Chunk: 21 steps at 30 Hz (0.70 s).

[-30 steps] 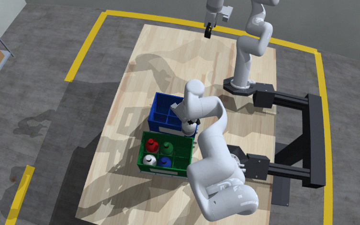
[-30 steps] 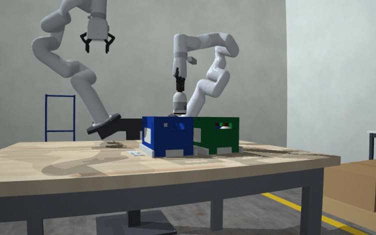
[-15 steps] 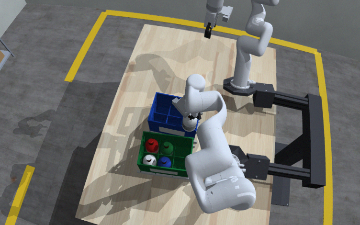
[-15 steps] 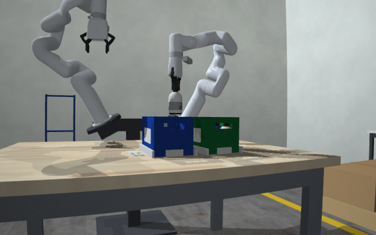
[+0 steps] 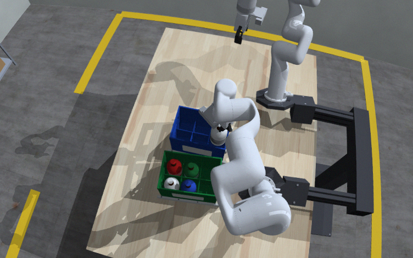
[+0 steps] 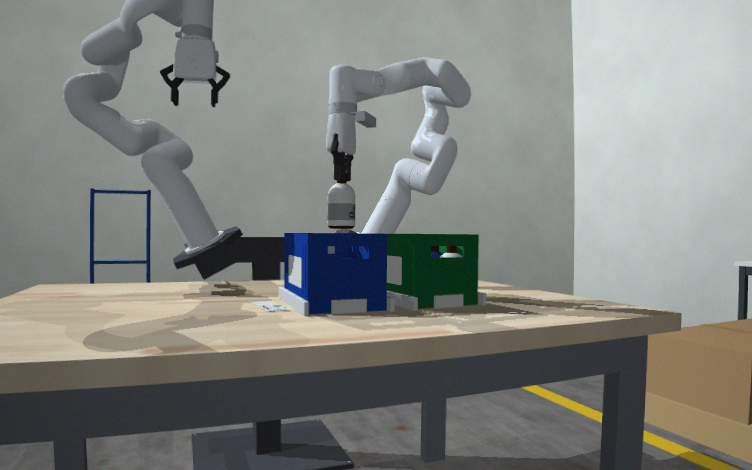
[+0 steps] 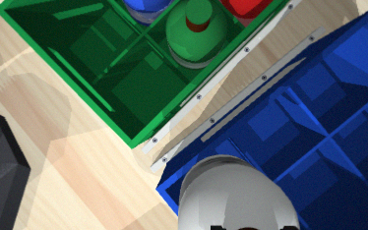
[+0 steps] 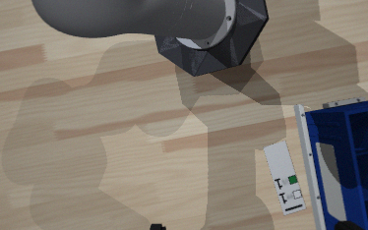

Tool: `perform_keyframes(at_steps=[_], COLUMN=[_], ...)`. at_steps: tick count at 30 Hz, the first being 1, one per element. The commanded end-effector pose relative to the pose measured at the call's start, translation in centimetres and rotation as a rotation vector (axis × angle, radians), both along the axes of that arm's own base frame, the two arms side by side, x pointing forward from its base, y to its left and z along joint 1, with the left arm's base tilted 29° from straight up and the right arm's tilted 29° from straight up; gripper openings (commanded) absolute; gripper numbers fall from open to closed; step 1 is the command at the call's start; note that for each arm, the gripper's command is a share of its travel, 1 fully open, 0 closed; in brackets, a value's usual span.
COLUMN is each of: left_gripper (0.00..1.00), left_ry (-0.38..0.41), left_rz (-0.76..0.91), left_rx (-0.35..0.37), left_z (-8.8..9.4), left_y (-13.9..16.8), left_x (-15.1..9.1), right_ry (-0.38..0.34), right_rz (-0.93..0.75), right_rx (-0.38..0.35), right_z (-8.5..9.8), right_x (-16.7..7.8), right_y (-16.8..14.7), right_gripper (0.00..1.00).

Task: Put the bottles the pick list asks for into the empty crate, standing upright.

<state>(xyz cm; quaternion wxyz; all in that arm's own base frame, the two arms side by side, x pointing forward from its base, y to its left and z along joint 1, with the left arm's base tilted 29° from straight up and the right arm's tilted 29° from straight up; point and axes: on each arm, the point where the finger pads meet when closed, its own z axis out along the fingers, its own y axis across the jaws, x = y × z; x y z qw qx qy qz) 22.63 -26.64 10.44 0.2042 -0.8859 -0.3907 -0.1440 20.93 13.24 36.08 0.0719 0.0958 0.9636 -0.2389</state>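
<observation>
Over a near corner cell of the blue crate (image 5: 213, 151) (image 6: 346, 282) (image 7: 187, 169) (image 8: 320, 123), carrying the white-labelled bottle (image 5: 218, 137) (image 6: 341, 205) (image 7: 236, 197) upright, neck pinched in the left gripper (image 5: 224, 129) (image 6: 342, 178) (image 7: 251, 228). Likely mid-placement (one white, one green, by the pick list (image 6: 270, 306) (image 8: 277, 157)). Next, probably: centre, lower straight, release once seated, without nudging the divider. Afterwards, fetch the green bottle (image 5: 191, 170) (image 7: 189, 39) from the green crate (image 5: 207, 197) (image 6: 443, 277) (image 7: 74, 86). Well aside, with fingers spread around nothing: the right gripper (image 5: 238, 40) (image 6: 194, 104) (image 8: 253, 226).

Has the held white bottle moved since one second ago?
Yes, the white bottle has shifted toward picture left in the exterior view, against the blue crate.
</observation>
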Motion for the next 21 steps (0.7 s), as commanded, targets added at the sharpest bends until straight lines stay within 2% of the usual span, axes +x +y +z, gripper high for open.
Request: perform_keyframes(at_steps=[1,21], left_gripper=[0.00,0.00], left_ry=[-0.002,-0.002], left_rz=[-0.001,-0.001], left_rx=[-0.004,-0.005], left_z=[-0.3,-2.0], left_y=[-1.0,-4.1], left_x=[0.1,0.1], right_ry=[-0.001,-0.001], right_rz=[0.000,0.000], right_rx=[0.002,0.002], right_z=[0.1,0.1], right_x=[0.0,0.0], right_y=[0.0,0.0], right_gripper=[1.00,1.00])
